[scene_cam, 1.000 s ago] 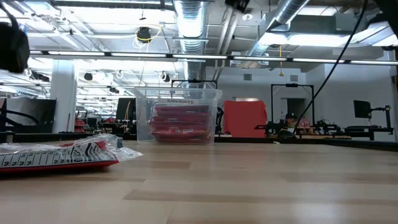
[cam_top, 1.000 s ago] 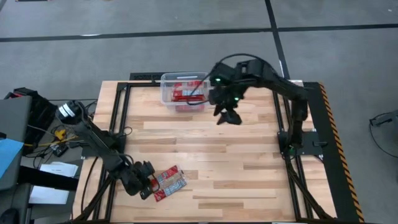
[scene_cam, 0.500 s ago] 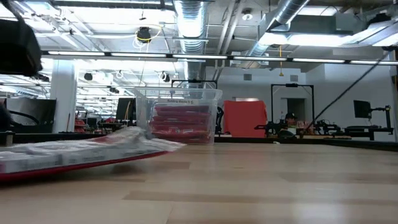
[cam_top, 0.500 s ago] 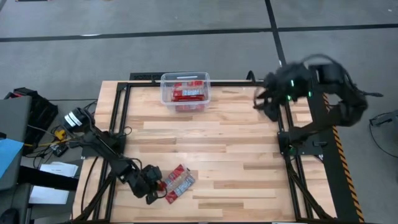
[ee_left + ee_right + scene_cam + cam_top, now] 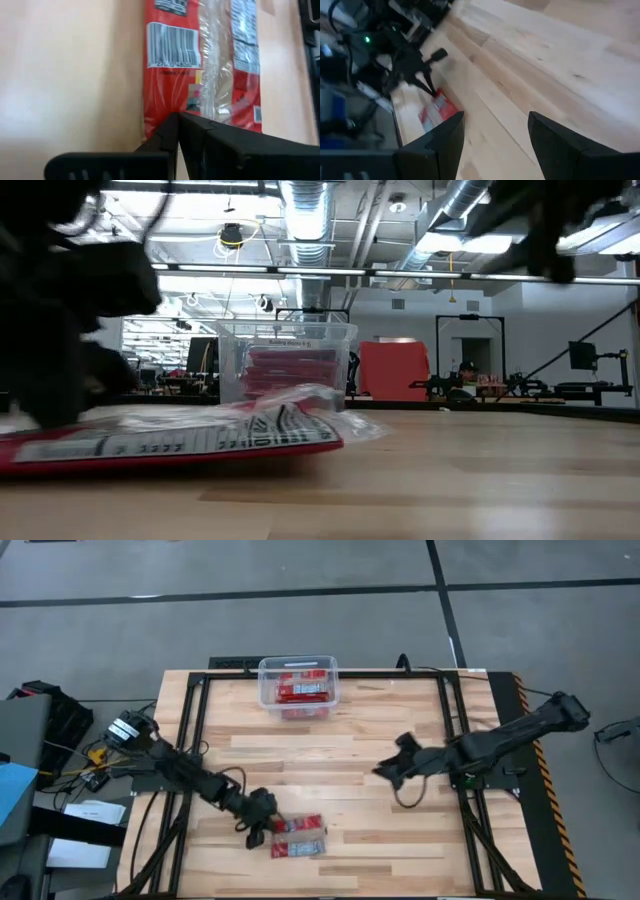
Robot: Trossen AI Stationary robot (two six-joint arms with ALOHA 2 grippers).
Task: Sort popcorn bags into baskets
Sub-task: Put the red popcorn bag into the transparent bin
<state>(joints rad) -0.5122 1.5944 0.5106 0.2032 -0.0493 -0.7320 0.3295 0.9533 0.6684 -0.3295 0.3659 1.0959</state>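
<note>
High view: my left hand (image 5: 262,823) sits low near the front of the pale wooden desk (image 5: 350,800), touching the end of a pair of flat red popcorn bags with pale printed panels (image 5: 298,838), which lie flat on the boards. The clear plastic bin with rounded corners (image 5: 298,687) stands well apart at the far edge, already holding several red bags, so these two look like the last left out. My right hand (image 5: 393,765) hangs over mid-desk, empty.

Low view: the red bags (image 5: 180,442) lie flat in the foreground, clear wrapper edges crumpled at one end; the bin (image 5: 287,367) stands behind. The dark mass at the side is probably my left hand (image 5: 60,340).

Left wrist view: my fingers (image 5: 200,145) meet closed, tips against the near edge of the red bag (image 5: 200,65). I judge this a push or a thin pinch; whether film is caught between them I cannot tell.

Right wrist view: fingers (image 5: 445,140) set wide apart, nothing between them, aimed towards the bags (image 5: 436,111).
</note>
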